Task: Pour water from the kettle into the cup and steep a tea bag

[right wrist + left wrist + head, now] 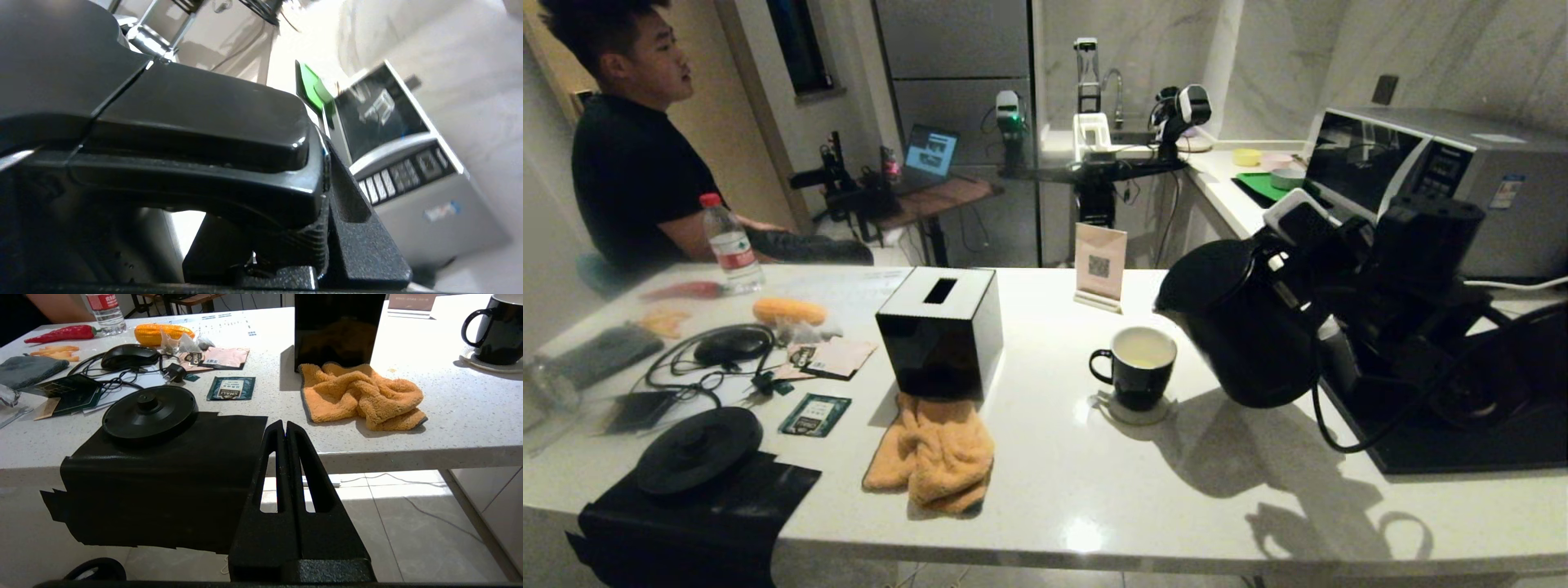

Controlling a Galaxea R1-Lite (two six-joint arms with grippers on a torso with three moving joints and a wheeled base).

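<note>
Black everywhere on this white counter (1054,498). Nearest the front edge, at the left corner: a round kettle base (697,451) on a dark mat (698,506) hanging over the edge. Left gripper (284,428) parked low off that front edge, fingers pressed together, nothing in them. Bit further in, an orange cloth (935,453) bunched against a glossy black box (939,331), with a small green sachet (814,414) to the left. Middle of the counter: the cup (1135,367) on a coaster (1131,412), handle pointing left, pale liquid inside. Just right of it, up off the surface, the kettle (1233,327), tilted, spout toward the cup. Right gripper (322,204) clamped partway closed on the kettle's handle, seen in the wrist view. Can't spot the tea bag for sure. Far left corner: water bottle (731,245), person sitting behind. Microwave (1429,175) along the far right.
</note>
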